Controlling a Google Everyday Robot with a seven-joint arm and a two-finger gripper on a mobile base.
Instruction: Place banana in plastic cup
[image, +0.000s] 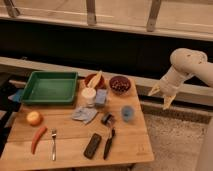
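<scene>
Nothing is done yet: the banana (96, 78) lies in the far bowl (88, 80), my gripper (161, 99) hangs right of the plastic cup (127, 113), fingers apart, empty.

Cream arm (189, 62) reaching in from the right, end effector (161, 96) pointing down, fingers (167, 102) spread apart, empty

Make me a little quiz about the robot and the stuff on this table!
1. True or false: the banana already lies in the plastic cup.
2. Where is the end effector? A) over the green tray B) in the air, off the edge of the table on the cup's side C) gripping the fork
3. What does the banana rest in?
Key: 1 false; 2 B; 3 the reddish bowl.
</scene>
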